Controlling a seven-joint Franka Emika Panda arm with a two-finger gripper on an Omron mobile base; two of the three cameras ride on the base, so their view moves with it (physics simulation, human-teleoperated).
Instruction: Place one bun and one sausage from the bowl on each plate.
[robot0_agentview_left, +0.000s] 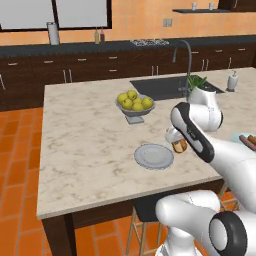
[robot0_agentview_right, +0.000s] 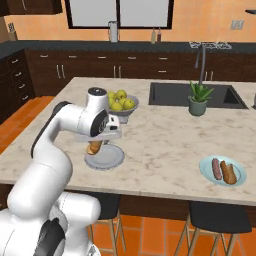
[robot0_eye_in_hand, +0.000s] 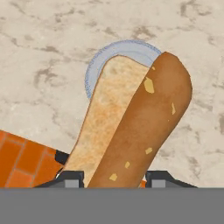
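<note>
My gripper (robot0_agentview_right: 95, 145) is shut on a golden-brown bun (robot0_agentview_right: 94, 147), which hangs just above the light grey ridged plate (robot0_agentview_right: 104, 156) near the island's front edge. In the hand view the bun (robot0_eye_in_hand: 135, 131) sticks out between the fingertips (robot0_eye_in_hand: 70, 177), with the grey plate's rim (robot0_eye_in_hand: 100, 65) showing behind it. From the left base view the bun (robot0_agentview_left: 179, 145) sits at the right rim of the grey plate (robot0_agentview_left: 153, 156). On the pale blue plate (robot0_agentview_right: 222, 170), far to the right, lie a sausage (robot0_agentview_right: 216, 169) and another bun (robot0_agentview_right: 228, 171). The bowl is in view.
A grey footed bowl of yellow-green fruit (robot0_agentview_right: 120, 102) stands just behind the grey plate. Further right are a sink (robot0_agentview_right: 175, 92) with a faucet (robot0_agentview_right: 200, 57) and a potted plant (robot0_agentview_right: 199, 100). Dark stools (robot0_agentview_right: 215, 215) stand under the counter's front edge.
</note>
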